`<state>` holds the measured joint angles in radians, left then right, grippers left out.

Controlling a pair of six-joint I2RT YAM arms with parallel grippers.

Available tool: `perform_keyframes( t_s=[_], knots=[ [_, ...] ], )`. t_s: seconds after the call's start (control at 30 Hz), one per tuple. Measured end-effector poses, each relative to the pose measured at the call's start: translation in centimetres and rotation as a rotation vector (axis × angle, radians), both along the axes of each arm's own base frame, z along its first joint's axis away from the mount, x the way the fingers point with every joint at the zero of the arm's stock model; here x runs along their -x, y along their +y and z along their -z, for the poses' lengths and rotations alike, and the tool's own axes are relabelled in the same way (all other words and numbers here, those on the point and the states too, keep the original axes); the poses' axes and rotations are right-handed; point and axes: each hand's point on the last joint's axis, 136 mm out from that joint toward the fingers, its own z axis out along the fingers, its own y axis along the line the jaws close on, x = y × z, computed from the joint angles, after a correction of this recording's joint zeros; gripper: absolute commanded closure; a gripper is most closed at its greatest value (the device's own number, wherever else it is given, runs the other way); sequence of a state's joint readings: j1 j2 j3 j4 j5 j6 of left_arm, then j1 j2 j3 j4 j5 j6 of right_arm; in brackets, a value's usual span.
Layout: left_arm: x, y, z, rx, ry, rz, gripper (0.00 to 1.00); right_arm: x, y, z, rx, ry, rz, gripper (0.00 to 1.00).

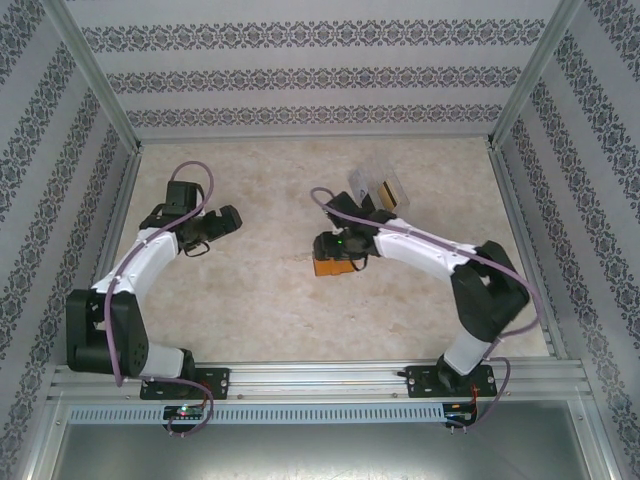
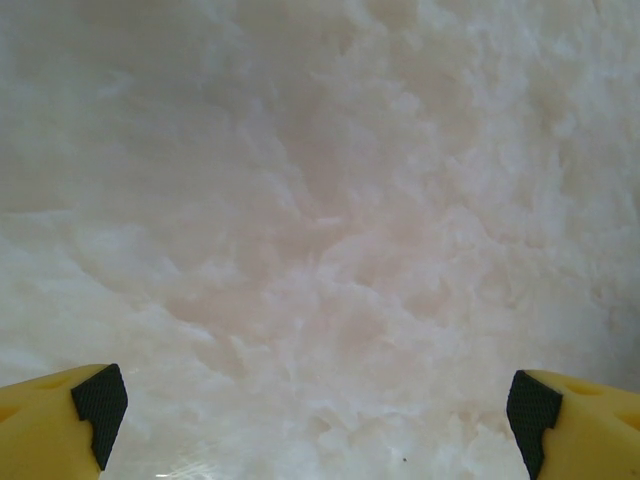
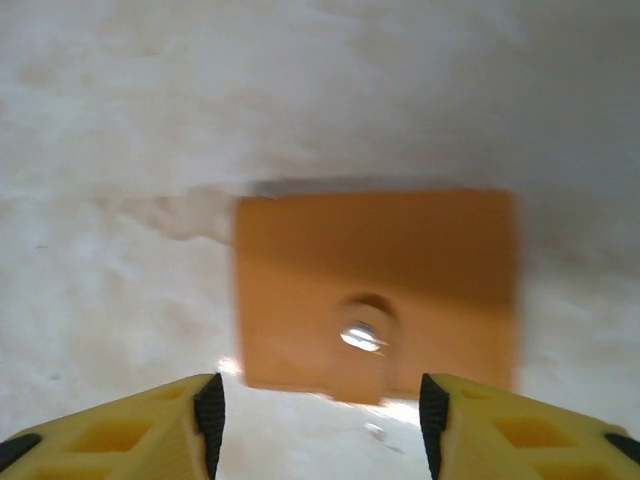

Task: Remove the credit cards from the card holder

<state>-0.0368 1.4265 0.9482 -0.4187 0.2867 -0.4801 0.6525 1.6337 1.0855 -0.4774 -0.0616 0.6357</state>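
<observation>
We find the overhead view bright and evenly lit, with only faint, soft shadows on the pale table (image 1: 260, 300). In the left wrist view the surface looks milky and washed out, soft all over (hardly a crisp edge anywhere). In the right wrist view the card holder (image 3: 375, 290) is smeared by blur, its edges fuzzy. A grey shadow lies along its far edge, and its metal snap (image 3: 360, 336) throws a small white glare.
</observation>
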Motion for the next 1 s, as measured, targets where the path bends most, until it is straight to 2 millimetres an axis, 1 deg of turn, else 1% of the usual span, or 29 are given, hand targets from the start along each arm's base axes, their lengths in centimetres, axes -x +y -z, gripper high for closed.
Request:
perform_keyframes(
  t_s=[0.03, 0.07, 0.13, 0.2, 0.27, 0.37, 0.53, 0.67, 0.73, 0.8, 0.87, 0.93, 1.0],
  knots=[
    [-0.1, -0.7, 0.2, 0.016, 0.009, 0.021, 0.00, 0.4, -1.1, 0.6, 0.006, 0.017, 0.040, 0.53],
    [-0.2, -1.5, 0.4, 0.030, 0.015, 0.044, 0.00, 0.8, -2.1, 1.4, 0.011, 0.037, 0.078, 0.59],
    [-0.5, -3.1, 0.7, 0.054, 0.021, 0.090, 0.03, 1.7, -3.3, 2.8, 0.023, 0.078, 0.135, 0.71],
    [-0.9, -4.9, 0.8, 0.078, 0.019, 0.141, 0.06, 2.5, -3.8, 3.8, 0.029, 0.111, 0.165, 0.81],
    [-1.2, -6.8, 0.9, 0.098, 0.015, 0.191, 0.07, 2.6, -3.9, 4.0, 0.025, 0.120, 0.185, 0.85],
    [-1.6, -9.5, 1.1, 0.128, 0.011, 0.258, 0.08, 2.3, -3.6, 4.1, 0.011, 0.114, 0.199, 0.88],
    [-2.3, -13.7, 2.0, 0.167, 0.030, 0.347, 0.12, 2.3, -3.6, 5.4, 0.028, 0.138, 0.205, 0.91],
    [-2.8, -16.8, 2.2, 0.185, 0.040, 0.415, 0.13, 2.3, -3.8, 6.4, 0.048, 0.164, 0.207, 0.91],
    [-3.0, -18.3, 2.2, 0.191, 0.040, 0.447, 0.15, 1.9, -3.7, 6.6, 0.049, 0.166, 0.207, 0.91],
    [-3.1, -19.7, 2.4, 0.198, 0.046, 0.481, 0.18, 0.9, -3.5, 6.5, 0.040, 0.156, 0.209, 0.91],
    [-3.0, -20.7, 2.7, 0.200, 0.056, 0.505, 0.19, -0.3, -3.3, 6.2, 0.026, 0.138, 0.213, 0.90],
    [-2.8, -21.3, 3.2, 0.201, 0.071, 0.521, 0.19, -1.6, -3.0, 6.0, 0.008, 0.120, 0.216, 0.87],
    [-2.3, -21.5, 3.9, 0.196, 0.099, 0.525, 0.19, -3.0, -2.3, 5.7, -0.020, 0.101, 0.206, 0.85]
  ],
)
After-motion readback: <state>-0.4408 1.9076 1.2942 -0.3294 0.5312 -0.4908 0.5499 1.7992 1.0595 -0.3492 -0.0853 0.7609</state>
